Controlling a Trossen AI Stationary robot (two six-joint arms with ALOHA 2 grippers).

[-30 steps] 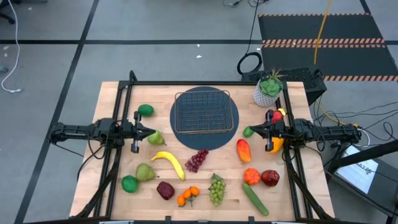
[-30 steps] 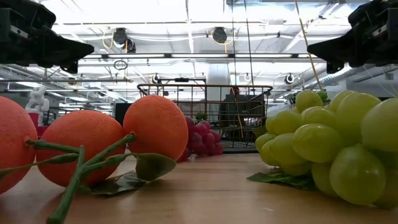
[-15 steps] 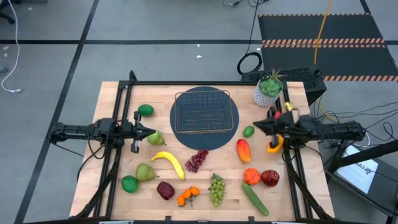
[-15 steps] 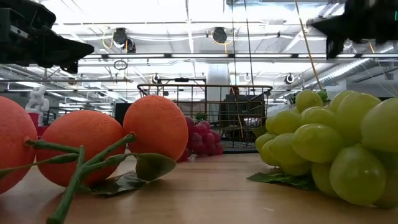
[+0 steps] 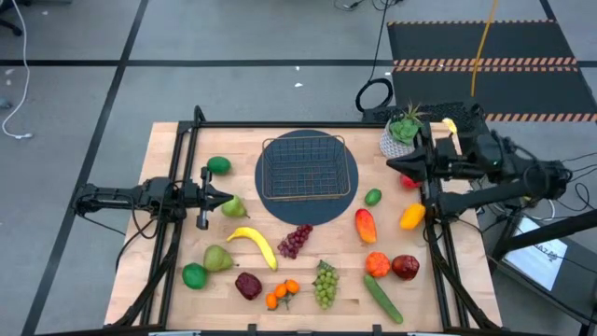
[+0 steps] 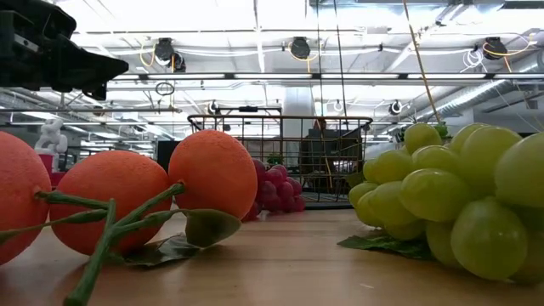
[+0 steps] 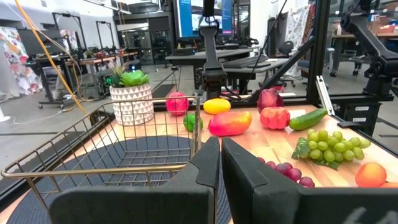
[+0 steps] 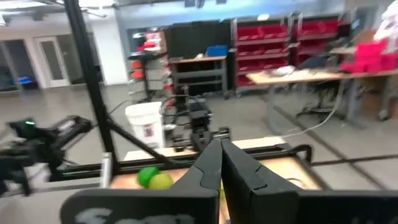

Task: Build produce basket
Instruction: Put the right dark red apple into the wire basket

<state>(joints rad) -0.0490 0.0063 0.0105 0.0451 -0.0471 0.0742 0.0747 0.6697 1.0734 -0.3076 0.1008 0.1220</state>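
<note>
You have both end effectors clenched on nothing — the left end effector (image 5: 227, 197) beside a green pear (image 5: 234, 207), the right end effector (image 5: 392, 165) raised near the potted plant (image 5: 403, 133) — while the basket (image 5: 309, 168) sits empty on the round mat (image 5: 280, 207), produce (image 5: 324, 283) scattered across the tabletop (image 5: 168, 149)

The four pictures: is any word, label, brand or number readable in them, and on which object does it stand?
None can be read.
The screen behind the table in the left wrist view shows content too small to read.
The paper on the floor beside the table carries print too small to read.
</note>
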